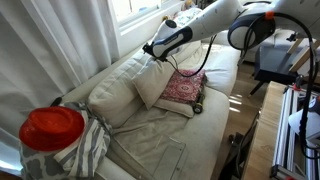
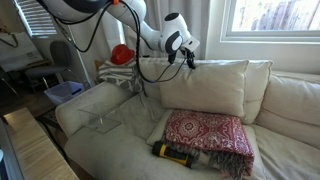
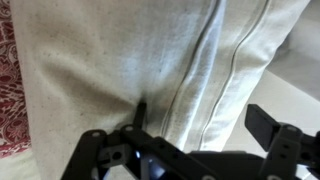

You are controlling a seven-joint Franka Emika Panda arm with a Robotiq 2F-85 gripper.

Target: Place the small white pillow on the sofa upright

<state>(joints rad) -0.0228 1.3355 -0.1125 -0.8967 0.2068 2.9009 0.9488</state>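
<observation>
The small white pillow (image 2: pixel 205 90) stands upright on the sofa (image 2: pixel 115 145), leaning against the big back cushions. It also shows in an exterior view (image 1: pixel 148 86) and fills the wrist view (image 3: pixel 120 60). My gripper (image 2: pixel 190 60) is at the pillow's top edge, also seen in an exterior view (image 1: pixel 153 48). In the wrist view the gripper (image 3: pixel 200 118) is open, with its fingers wide apart on either side of the pillow's seamed edge. The sofa seat (image 1: pixel 150 140) is wrinkled.
A red patterned blanket (image 2: pixel 205 135) lies flat on the seat in front of the white pillow, also in an exterior view (image 1: pixel 184 88). A yellow and black object (image 2: pixel 175 152) lies by it. A red cap on striped cloth (image 1: pixel 52 128) sits on the armrest.
</observation>
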